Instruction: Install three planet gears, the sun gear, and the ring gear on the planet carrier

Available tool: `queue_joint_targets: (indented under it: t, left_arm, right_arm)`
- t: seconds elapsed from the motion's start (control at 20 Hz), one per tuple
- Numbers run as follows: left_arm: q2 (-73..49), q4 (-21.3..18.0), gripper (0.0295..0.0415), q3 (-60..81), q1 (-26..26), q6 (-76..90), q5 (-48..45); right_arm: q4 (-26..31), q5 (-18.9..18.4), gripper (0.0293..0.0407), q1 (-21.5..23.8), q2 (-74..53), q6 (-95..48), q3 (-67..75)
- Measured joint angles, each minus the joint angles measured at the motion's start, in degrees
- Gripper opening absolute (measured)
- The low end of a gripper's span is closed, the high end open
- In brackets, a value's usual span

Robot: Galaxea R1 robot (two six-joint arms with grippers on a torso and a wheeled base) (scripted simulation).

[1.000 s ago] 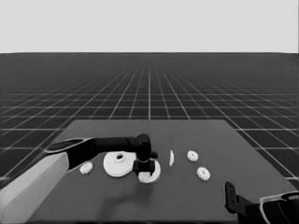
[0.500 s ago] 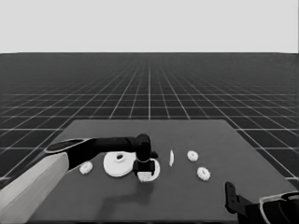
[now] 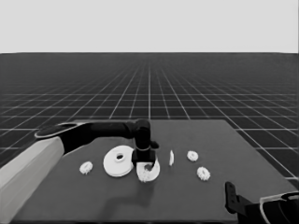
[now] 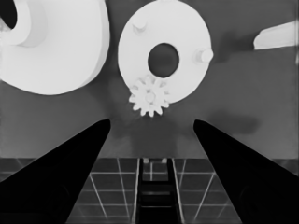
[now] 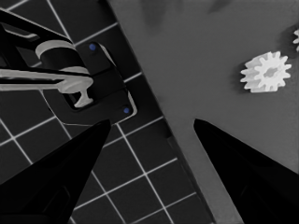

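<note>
So I looked at the big dark table first, and then at the white parts on it. The larger round part lay flat left of the middle, not yet put on anything. Just beside it, on its right, sat the smaller round part. From the left wrist camera I could see that smaller round part well. One gear sat on a peg at its rim. Two other pegs stood bare, and the hole in the middle was empty too. So I judged that one gear was in and most of the job was left: two more gears on the pegs, one in the middle hole, and then the larger round part on top.

Three gears lay loose on the table. One gear was off to the left of the larger round part. Another gear and a third gear lay to the right, near each other. The thin white piece stood between them and the smaller round part.

My left arm reached in from the left, bent down at the wrist. The left gripper pointed straight down over the smaller round part. Its fingers were spread wide and held nothing. The right gripper waited at the near right corner. Its fingers were spread wide too, with nothing in them.
</note>
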Motion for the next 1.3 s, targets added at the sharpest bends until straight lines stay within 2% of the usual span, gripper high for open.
queue_joint_targets:
  t: [0.05, 0.1, 0.15, 0.2, 0.3, 0.5, 0.55, 0.65, 1.0, 1.1, 1.3]
  left_arm:
    - [-12.9, -0.7, 0.0386, 13.2, -0.6, 8.2, -1.8]
    - [-29.7, -1.5, 0.0385, 15.6, -1.0, 18.2, -3.6]
    - [-37.4, -2.3, 0.0385, 10.9, -1.2, 28.0, -5.1]
    - [-40.1, -3.1, 0.0385, 6.0, -1.3, 34.4, -5.9]
    - [-41.0, -3.8, 0.0385, 0.1, -1.4, 40.6, -6.6]
    - [-40.9, -4.2, 0.0385, -3.0, -1.3, 43.5, -6.9]
    - [-39.8, -0.9, 0.0385, -5.3, 3.1, 44.3, -10.5]
    - [-37.9, 1.8, 0.0385, -8.9, 7.9, 45.4, -14.0]
    - [-36.7, 2.9, 0.0385, -11.4, 10.0, 46.2, -15.9]
    - [-36.6, 2.9, 0.0314, -11.4, 10.0, 46.2, -15.9]
    - [-36.6, 2.9, 0.0312, -11.4, 10.0, 46.3, -15.9]
  right_arm:
    - [0.0, 0.0, 0.0385, 0.0, 0.0, 0.0, 0.0]
    - [0.0, 0.0, 0.0385, 0.0, 0.0, 0.0, 0.0]
    - [0.0, 0.0, 0.0385, 0.0, 0.0, 0.0, 0.0]
    - [0.0, 0.0, 0.0385, 0.0, 0.0, 0.0, 0.0]
    - [0.0, 0.0, 0.0385, 0.0, 0.0, 0.0, 0.0]
    - [0.0, 0.0, 0.0385, 0.0, 0.0, 0.0, 0.0]
    - [0.0, 0.0, 0.0385, 0.0, 0.0, 0.0, 0.0]
    - [0.0, 0.0, 0.0385, 0.0, 0.0, 0.0, 0.0]
    - [0.0, 0.0, 0.0385, 0.0, 0.0, 0.0, 0.0]
    - [0.0, 0.0, 0.0385, 0.0, 0.0, 0.0, 0.0]
    - [0.0, 0.0, 0.0385, 0.0, 0.0, 0.0, 0.0]
